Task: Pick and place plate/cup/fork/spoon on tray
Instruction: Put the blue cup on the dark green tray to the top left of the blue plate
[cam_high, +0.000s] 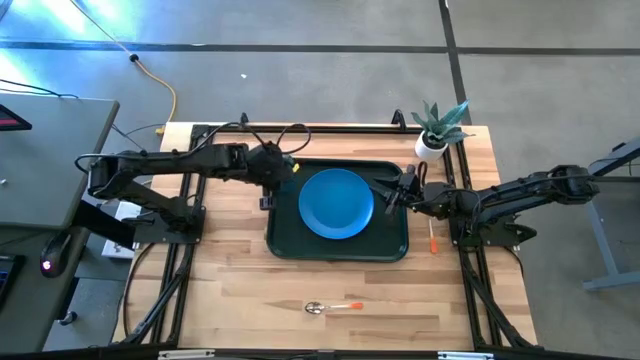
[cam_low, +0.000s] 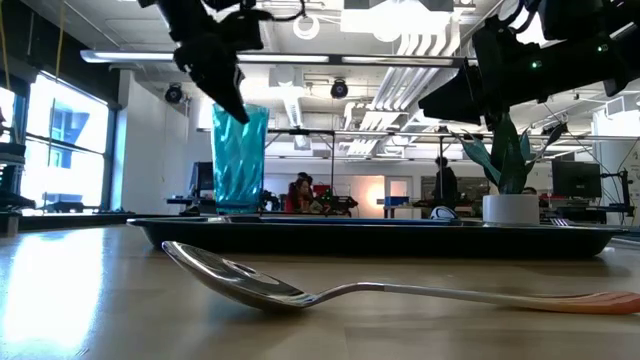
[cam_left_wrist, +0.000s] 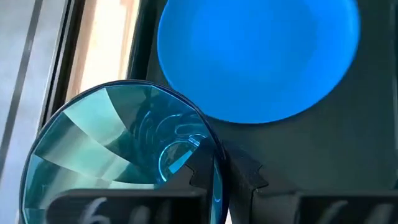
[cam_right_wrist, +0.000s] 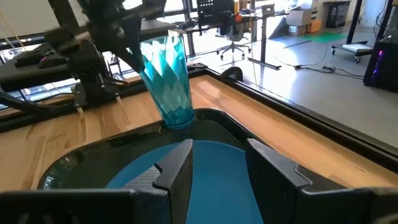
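Now my left gripper (cam_right_wrist: 134, 43) pinches the cup (cam_right_wrist: 168, 81) by its rim, holding it in the air above the tray (cam_high: 285, 235) beside the plate (cam_high: 336, 203); my right gripper (cam_right_wrist: 217, 165) waits spread.

Table (cam_high: 230, 290): tray (cam_high: 285, 245), spoon (cam_high: 333, 307), fork (cam_high: 432, 236).

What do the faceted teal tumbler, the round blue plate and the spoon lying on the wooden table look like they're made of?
The faceted teal tumbler, held at its rim by the left gripper, looks like translucent plastic or glass: light passes through its facets. The round blue plate on the dark tray seems matte plastic, evenly coloured, without glare. The spoon has a mirror-polished metal bowl reflecting the room and an orange, probably plastic, handle.
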